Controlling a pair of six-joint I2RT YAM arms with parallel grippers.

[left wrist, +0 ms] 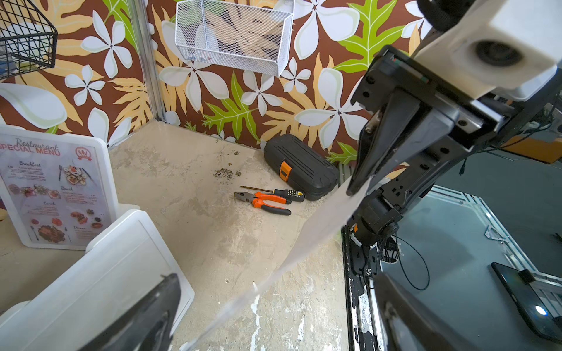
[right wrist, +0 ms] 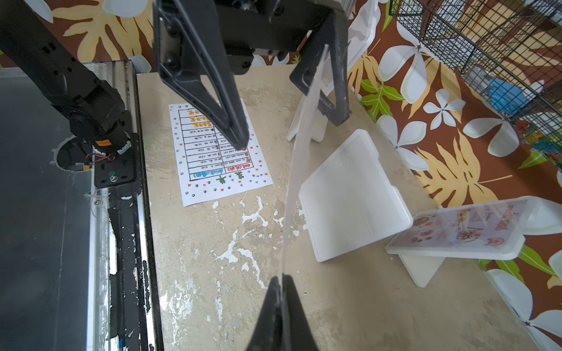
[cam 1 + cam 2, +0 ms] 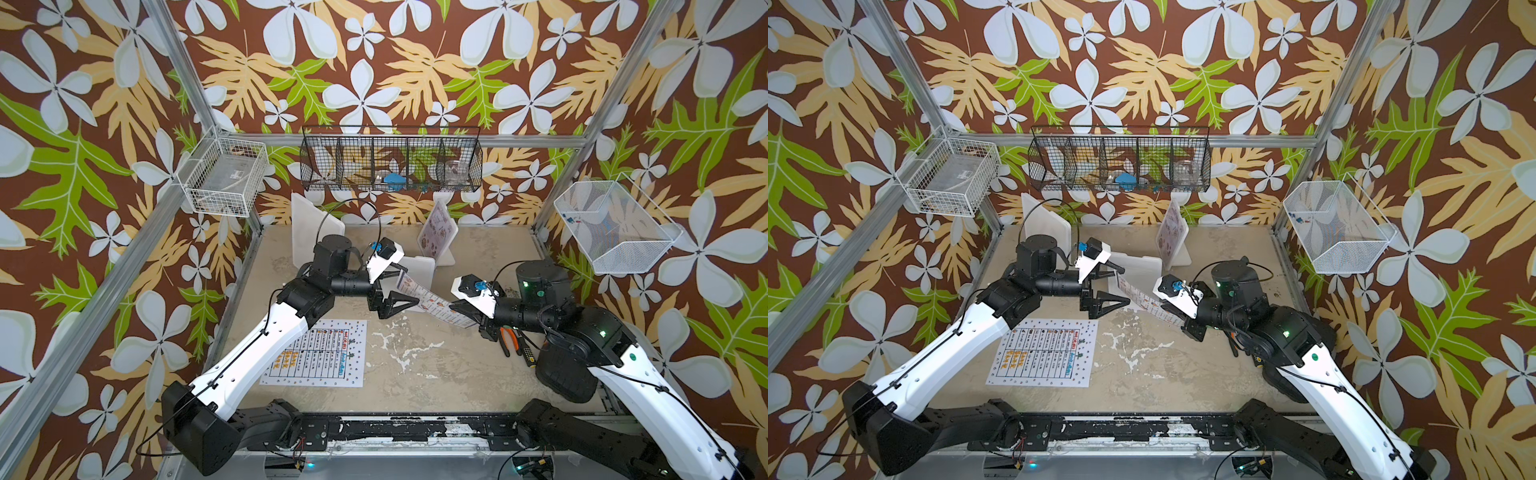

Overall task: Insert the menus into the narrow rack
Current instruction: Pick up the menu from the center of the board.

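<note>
Your left arm (image 3: 266,336) and right arm (image 3: 648,374) both reach in, elbows bent, toward the empty white rack (image 3: 420,270). The big dotted menu (image 3: 320,353) lies flat, well off to that rack's left-arm side, and the SPECIAL MENU (image 3: 436,230) stands in another holder behind it. The picture menu (image 3: 432,300) hangs on edge just beside the rack, with the right gripper (image 2: 279,282) clamped on its near end and the left gripper (image 2: 290,130) spread wide around the far end, not gripping. I'd say you're mid-handover, so next you gotta close the left gripper on that floppy far edge.

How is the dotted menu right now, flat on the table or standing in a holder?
Flat. The dotted menu lies spread, print up, on the table, as both top views show.
</note>
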